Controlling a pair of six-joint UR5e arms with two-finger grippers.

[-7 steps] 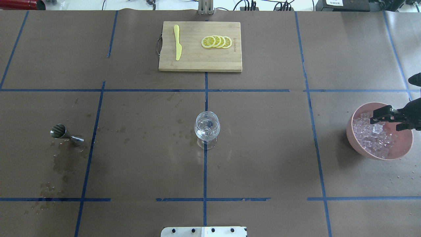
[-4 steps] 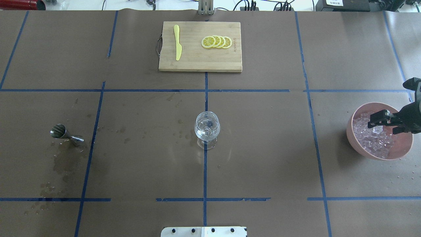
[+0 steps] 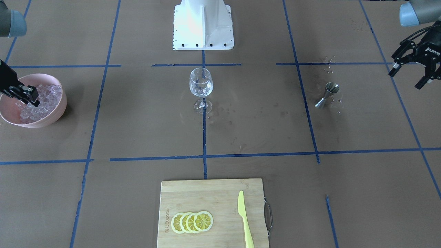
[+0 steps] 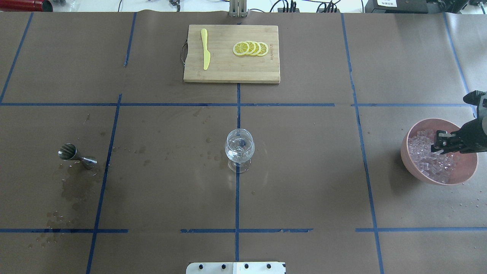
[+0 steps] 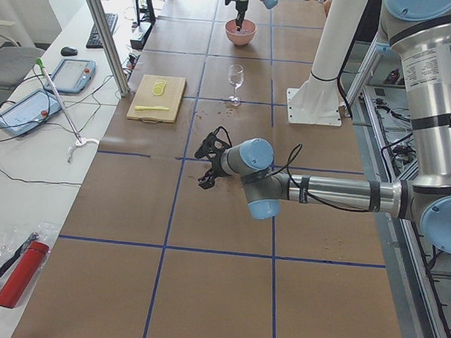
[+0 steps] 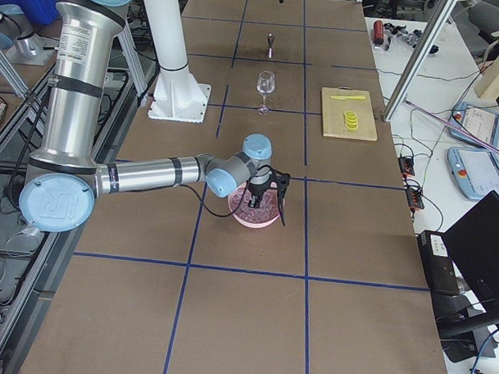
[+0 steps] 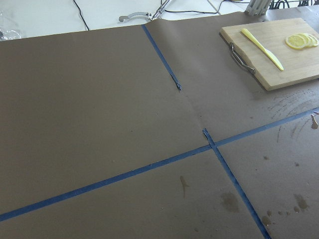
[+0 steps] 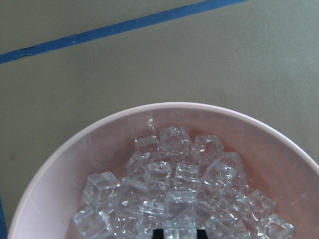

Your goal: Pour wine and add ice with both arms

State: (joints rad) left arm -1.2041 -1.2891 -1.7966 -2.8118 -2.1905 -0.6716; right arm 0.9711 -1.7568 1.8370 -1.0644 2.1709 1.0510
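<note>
The ice (image 4: 426, 161) lies heaped in a pink bowl (image 4: 404, 154) at the robot's right end of the desk (image 4: 304, 171), well apart from the wine glass (image 4: 239, 148) standing at the centre. The right hand (image 4: 440, 142) dips into the heap, fingers pinched on a cube. The left hand (image 3: 406, 80) hangs over the opposite end, fingers spread, gripping nothing

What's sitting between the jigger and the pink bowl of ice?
The wine glass, upright, seen in the overhead view between the jigger and the pink bowl of ice; otherwise just taped brown paper.
</note>
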